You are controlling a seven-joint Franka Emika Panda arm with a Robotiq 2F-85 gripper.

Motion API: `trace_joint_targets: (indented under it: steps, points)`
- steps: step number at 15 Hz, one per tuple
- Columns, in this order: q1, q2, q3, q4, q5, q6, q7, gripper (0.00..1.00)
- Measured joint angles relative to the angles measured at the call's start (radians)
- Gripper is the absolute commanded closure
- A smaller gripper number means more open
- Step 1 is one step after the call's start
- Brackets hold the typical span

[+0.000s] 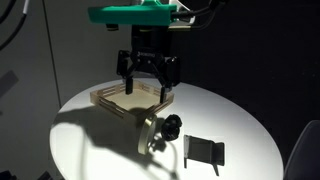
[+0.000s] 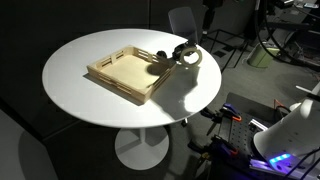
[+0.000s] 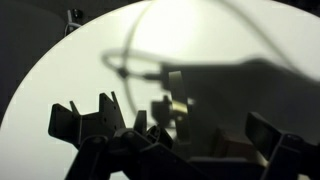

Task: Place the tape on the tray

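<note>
The tray [image 1: 128, 100] is a shallow square light-wood tray on the round white table; it also shows in an exterior view [image 2: 122, 75]. The tape [image 1: 150, 136] is a pale ring standing on its edge on the table just off the tray's near corner, outside the tray. My gripper [image 1: 147, 76] hangs open and empty just outside the tray, well above the tape. In the wrist view the dark fingers [image 3: 190, 150] fill the bottom of the frame, with the tape [image 3: 178, 106] dimly seen in shadow beyond them.
A small black lumpy object [image 1: 173, 125] sits right beside the tape. A black angular stand [image 1: 204, 152] stands near the table's edge. The arm's shadow falls across the table [image 2: 90, 110]. Chairs and equipment stand around the table.
</note>
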Motion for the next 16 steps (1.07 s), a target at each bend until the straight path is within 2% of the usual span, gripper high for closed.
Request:
trace_joint_targets:
  steps: [3,13,16]
  points:
    - [-0.003,0.021,-0.004,-0.002,0.004,0.067,-0.003,0.0]
    - [-0.003,0.028,0.001,-0.004,0.006,0.075,-0.002,0.0]
    - [0.005,0.05,0.013,-0.004,0.006,0.11,-0.005,0.0]
